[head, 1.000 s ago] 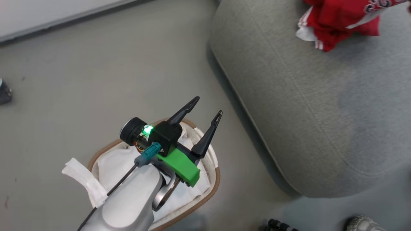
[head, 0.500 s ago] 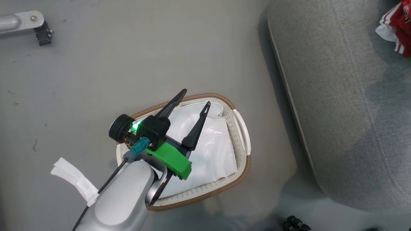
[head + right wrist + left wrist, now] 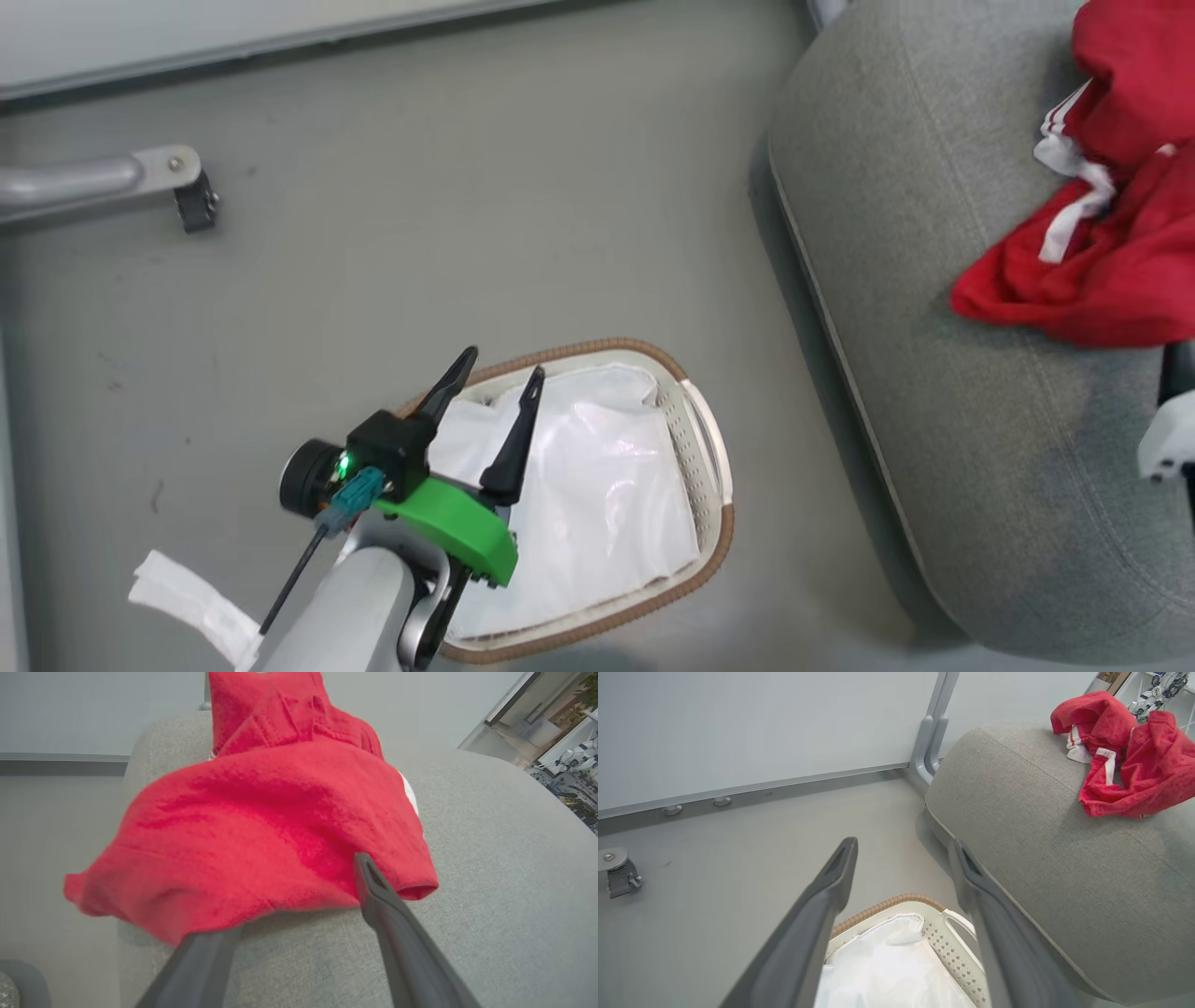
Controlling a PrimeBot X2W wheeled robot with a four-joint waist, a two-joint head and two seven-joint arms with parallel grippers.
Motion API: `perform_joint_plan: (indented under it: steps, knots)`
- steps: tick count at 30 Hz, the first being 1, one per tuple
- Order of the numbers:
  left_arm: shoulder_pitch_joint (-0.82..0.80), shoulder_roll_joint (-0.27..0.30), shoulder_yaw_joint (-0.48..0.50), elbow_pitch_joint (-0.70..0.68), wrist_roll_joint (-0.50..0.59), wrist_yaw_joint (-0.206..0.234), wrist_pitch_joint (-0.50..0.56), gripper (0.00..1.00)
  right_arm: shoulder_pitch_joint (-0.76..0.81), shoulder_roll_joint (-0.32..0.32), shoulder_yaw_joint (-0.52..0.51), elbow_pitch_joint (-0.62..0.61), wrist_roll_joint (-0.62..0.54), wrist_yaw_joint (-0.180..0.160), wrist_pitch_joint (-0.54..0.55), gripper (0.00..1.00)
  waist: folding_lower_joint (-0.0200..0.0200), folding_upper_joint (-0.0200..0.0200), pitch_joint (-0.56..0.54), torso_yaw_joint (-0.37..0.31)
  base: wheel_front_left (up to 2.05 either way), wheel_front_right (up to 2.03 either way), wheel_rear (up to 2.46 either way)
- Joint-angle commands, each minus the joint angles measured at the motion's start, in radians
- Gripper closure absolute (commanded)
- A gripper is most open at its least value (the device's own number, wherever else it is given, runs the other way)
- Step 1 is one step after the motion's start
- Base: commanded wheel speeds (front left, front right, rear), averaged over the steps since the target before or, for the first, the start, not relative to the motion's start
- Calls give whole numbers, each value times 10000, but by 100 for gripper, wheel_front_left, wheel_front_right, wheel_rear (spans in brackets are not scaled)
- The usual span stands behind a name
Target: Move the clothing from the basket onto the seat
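The clothing, bright red with white striped trim, lies bunched on the grey seat at the right. In the right wrist view the clothing rests on the seat just ahead of my right gripper. That gripper is open, and a fold of red fabric drapes over its left fingertip. My left gripper hangs open and holds nothing above the near-left end of the basket. Inside the basket I see the white liner. The left wrist view shows my left gripper, the basket, the seat and the clothing.
A metal leg with a black caster stands on the grey floor at the far left, also seen as the caster. A white wall with a baseboard runs behind, and a grey post stands by the seat's corner.
The head camera has swung, so basket and seat sit differently in the picture. More of the red clothing shows on the seat. My left gripper stays open over the basket.
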Motion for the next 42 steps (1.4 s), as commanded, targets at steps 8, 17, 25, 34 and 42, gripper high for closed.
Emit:
perform_joint_plan:
  steps: [8,17,25,34,42]
  knots:
    - [1133,-247,936,230,207,-25,8,0,1678,455,932,-719,821,-10,0,0,0,34,-1737,521,0,0,0]
    - [2006,-528,3013,-207,1107,68,7,0,2362,1377,3011,-2377,2202,-10,0,0,0,34,-2497,1181,0,0,0]
    - [2591,-732,4674,-605,2037,122,8,0,2411,1848,3861,-2930,2798,-10,0,0,0,34,-2831,2025,0,0,0]
    - [3131,-851,5507,-684,2401,55,8,0,2720,2095,3979,-2890,2707,-10,0,0,0,34,-3084,2453,0,0,0]
    - [3165,-880,5535,-541,2065,19,4,100,2955,2180,3846,-2596,2702,0,4,100,0,0,-3160,2476,0,0,0]
